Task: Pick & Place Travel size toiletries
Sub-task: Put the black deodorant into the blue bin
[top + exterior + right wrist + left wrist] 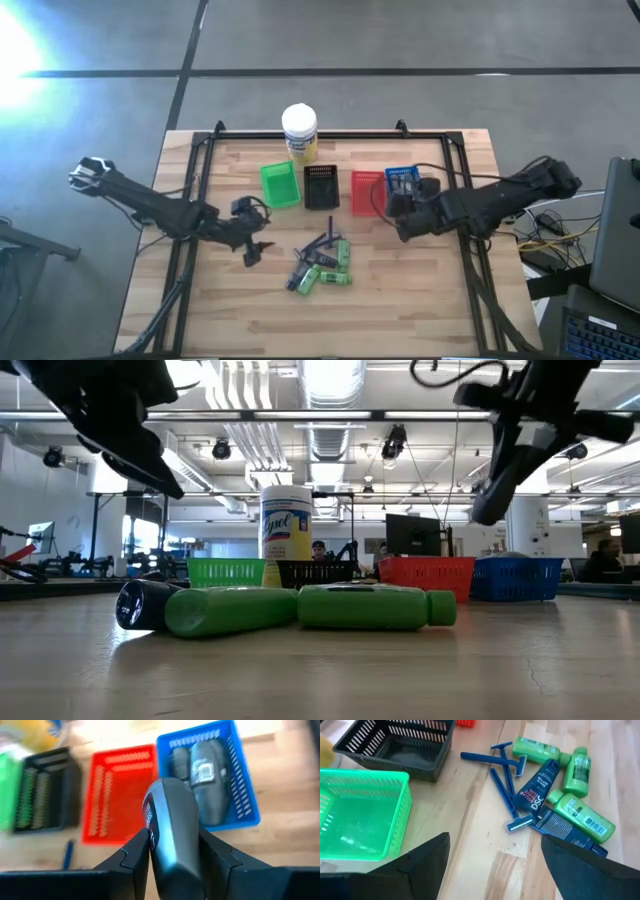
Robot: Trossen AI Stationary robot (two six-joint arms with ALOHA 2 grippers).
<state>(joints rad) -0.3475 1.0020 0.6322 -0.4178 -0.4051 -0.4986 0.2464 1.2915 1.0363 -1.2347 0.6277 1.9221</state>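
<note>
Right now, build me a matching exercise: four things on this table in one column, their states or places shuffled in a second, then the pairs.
Things:
1. blue slotted plastic basket
2. green slotted plastic basket
3. right gripper
4. slim blue plastic razors

States:
A. lying loose on the wood
B. clamped on a dark grey oval tube
C. holding grey tubes
D. nothing inside

Pairs: 1-C, 2-D, 3-B, 4-A

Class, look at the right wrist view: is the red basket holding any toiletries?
No. The red basket is empty, while the blue basket beside it holds dark grey tubes.
</note>
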